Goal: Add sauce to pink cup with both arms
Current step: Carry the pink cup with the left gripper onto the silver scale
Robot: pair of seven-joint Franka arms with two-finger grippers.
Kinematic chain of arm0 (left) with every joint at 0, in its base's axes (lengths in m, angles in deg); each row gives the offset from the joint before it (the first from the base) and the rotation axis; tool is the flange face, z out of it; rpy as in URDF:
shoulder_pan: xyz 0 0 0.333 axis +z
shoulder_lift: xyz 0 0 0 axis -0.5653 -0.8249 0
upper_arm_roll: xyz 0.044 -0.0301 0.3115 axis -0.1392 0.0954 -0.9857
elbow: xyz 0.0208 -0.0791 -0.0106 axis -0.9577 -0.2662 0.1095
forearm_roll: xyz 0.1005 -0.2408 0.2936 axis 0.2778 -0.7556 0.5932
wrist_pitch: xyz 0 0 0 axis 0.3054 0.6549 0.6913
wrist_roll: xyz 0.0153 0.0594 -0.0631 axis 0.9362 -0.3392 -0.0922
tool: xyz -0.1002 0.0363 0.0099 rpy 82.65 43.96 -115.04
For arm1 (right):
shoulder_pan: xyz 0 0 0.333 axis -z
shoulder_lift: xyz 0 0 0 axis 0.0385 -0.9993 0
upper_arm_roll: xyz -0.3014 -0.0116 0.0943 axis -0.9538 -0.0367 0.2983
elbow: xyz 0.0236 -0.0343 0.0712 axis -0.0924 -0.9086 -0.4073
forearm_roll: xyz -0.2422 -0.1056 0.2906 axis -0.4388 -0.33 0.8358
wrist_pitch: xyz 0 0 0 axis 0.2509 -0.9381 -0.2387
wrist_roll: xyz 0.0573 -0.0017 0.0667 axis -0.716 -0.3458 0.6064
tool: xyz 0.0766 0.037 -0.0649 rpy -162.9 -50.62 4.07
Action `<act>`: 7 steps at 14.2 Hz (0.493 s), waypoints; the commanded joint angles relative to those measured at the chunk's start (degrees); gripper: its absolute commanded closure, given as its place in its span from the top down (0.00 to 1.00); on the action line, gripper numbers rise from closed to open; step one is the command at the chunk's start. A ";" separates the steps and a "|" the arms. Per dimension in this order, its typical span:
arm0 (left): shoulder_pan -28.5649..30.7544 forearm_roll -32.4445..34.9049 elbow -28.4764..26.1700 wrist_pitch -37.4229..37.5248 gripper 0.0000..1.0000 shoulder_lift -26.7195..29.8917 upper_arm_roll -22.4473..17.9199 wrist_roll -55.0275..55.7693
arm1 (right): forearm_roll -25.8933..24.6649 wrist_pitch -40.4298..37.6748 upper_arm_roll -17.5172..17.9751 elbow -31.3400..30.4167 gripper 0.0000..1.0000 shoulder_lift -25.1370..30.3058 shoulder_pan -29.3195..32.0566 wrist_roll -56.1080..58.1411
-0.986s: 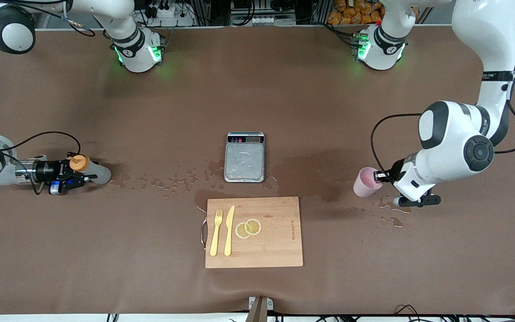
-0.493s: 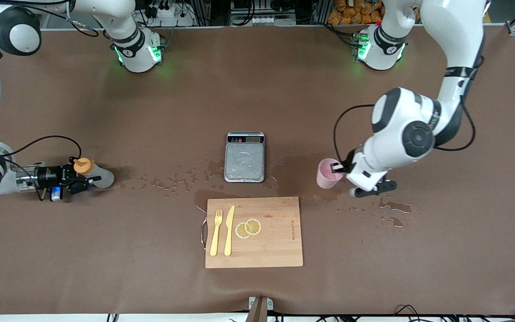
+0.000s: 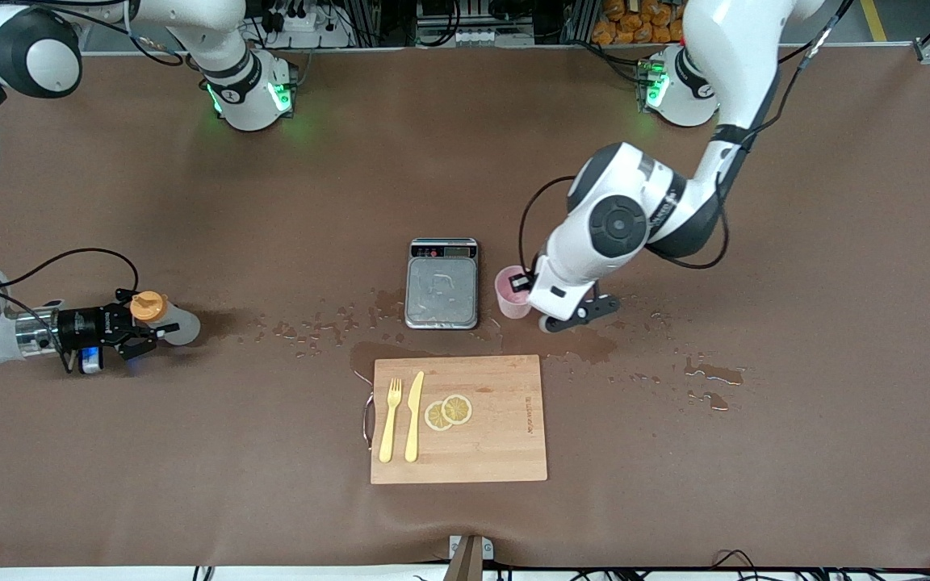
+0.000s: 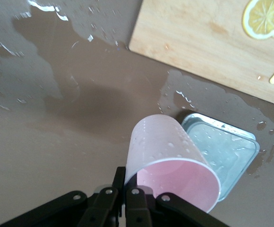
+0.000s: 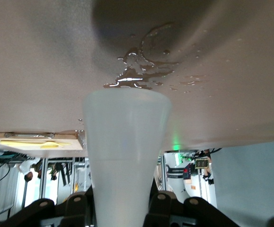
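The pink cup [image 3: 509,294] hangs tilted, low over the wet table beside the steel scale [image 3: 441,284]. My left gripper [image 3: 523,284] is shut on its rim, one finger inside and one outside. The left wrist view shows the cup [image 4: 167,151] in that gripper [image 4: 127,177], with the scale [image 4: 222,151] just under it. The sauce bottle [image 3: 177,324] with its orange cap [image 3: 147,306] is roughly upright in my right gripper [image 3: 140,327], low over the right arm's end of the table. The right wrist view shows the bottle body [image 5: 126,146] between the part-open jaws of that gripper [image 5: 122,205].
A wooden cutting board [image 3: 497,440] lies nearer the front camera than the scale, with a yellow fork [image 3: 389,420], a knife [image 3: 414,415] and lemon slices [image 3: 448,411] on it. Water puddles [image 3: 707,373] and drops [image 3: 303,331] spread across the brown table.
My left arm has carried the pink cup from the left arm's end of the table to beside the scale. My right gripper with the bottle has shifted only slightly.
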 commanded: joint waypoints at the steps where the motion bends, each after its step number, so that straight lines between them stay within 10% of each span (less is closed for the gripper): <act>1: -3.07 -0.66 5.84 0.97 0.00 -3.75 -0.58 4.89 | -3.13 -0.56 -0.31 -0.09 0.38 3.86 -1.64 -3.19; 7: -6.51 -0.83 9.37 0.19 0.00 -7.45 -0.49 8.60 | -8.31 2.95 -0.40 -0.18 0.37 9.83 -4.98 -9.42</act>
